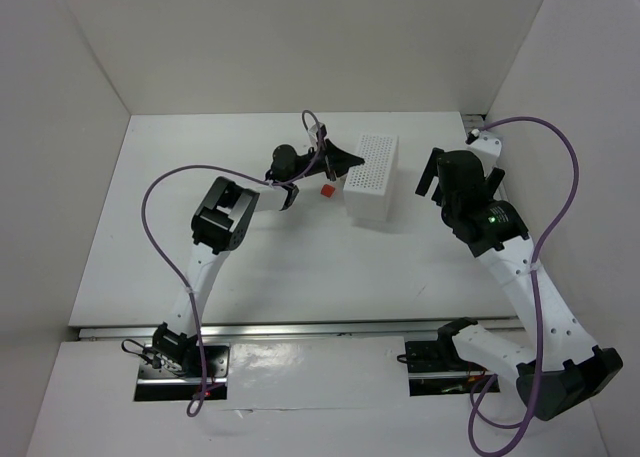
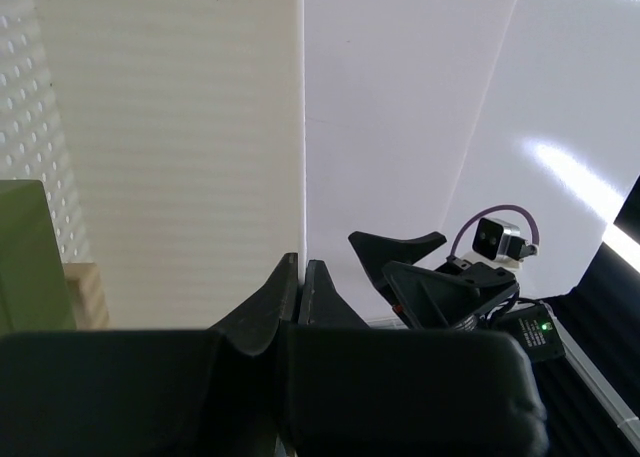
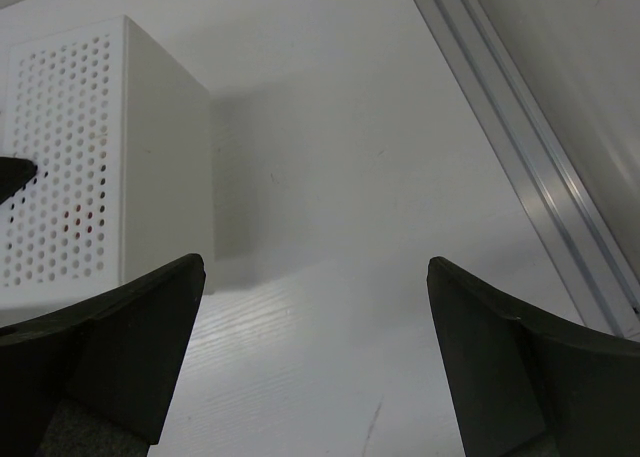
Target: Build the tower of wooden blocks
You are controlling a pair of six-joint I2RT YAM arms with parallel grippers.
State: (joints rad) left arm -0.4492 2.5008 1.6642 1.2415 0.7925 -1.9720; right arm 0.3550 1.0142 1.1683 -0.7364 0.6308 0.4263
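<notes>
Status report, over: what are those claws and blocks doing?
Left claw shut on white box's wall. Right claw open, empty. Red block beside white box.

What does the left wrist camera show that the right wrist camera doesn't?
Left wrist only: a green block and a pale tan block at the left edge, beyond the left gripper, whose fingers meet. Right wrist only: a red piece, faint through the box's holes. Both: the white perforated box and the right gripper, open.
</notes>
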